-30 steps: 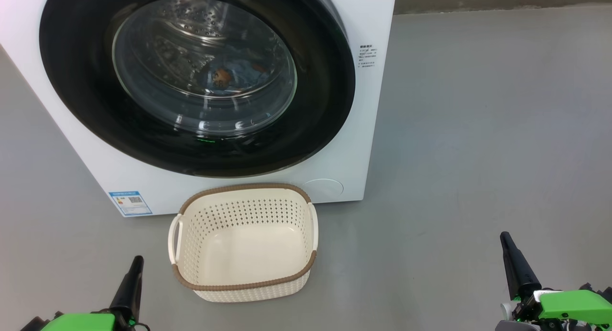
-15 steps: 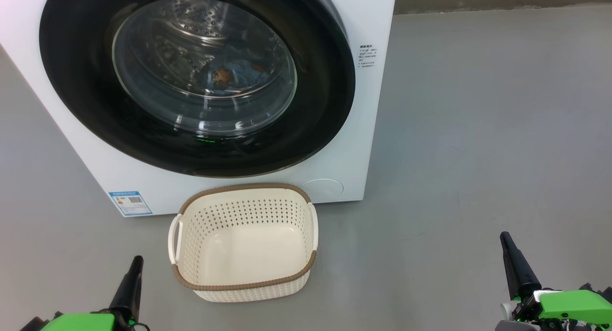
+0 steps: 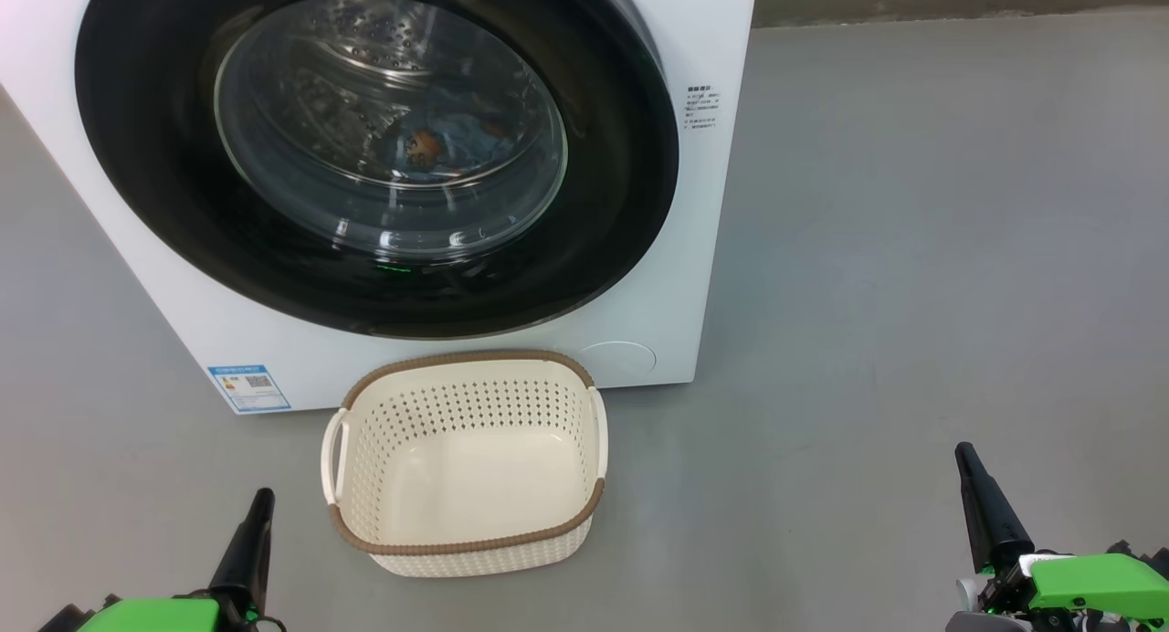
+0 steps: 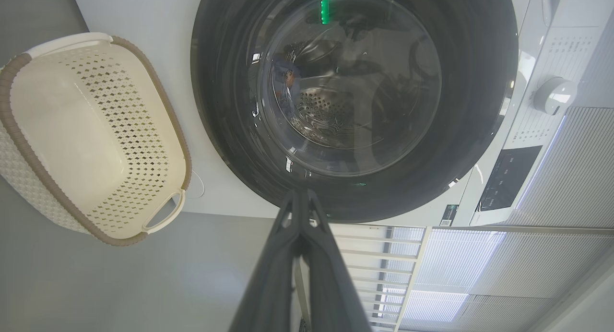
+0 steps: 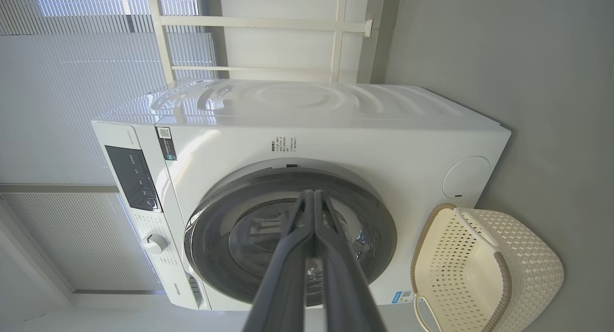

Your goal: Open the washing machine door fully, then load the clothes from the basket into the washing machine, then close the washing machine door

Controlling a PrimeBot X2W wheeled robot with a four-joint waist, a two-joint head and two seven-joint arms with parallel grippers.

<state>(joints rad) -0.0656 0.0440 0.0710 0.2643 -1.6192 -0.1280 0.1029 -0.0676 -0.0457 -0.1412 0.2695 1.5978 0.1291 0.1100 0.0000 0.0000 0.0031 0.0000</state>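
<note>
The washing machine [image 3: 703,248] stands ahead with its round black-rimmed door [image 3: 155,157] closed flat against the front. Through the glass I see the light blue garment with orange-brown prints [image 3: 429,143] lying in the drum. The cream basket [image 3: 466,531] sits on the floor just before the machine, with nothing inside it. My left gripper [image 3: 260,500] rests low at the lower left, shut and holding nothing. My right gripper [image 3: 965,454] rests at the lower right, shut too. Both wrist views show fingers [image 4: 300,197] [image 5: 312,197] pressed together, pointing at the door.
Grey floor [image 3: 913,248] spreads to the right of the machine. A control panel with a dial [image 4: 554,94] sits on the machine's top front. Behind the machine are a window frame and blinds [image 5: 96,49].
</note>
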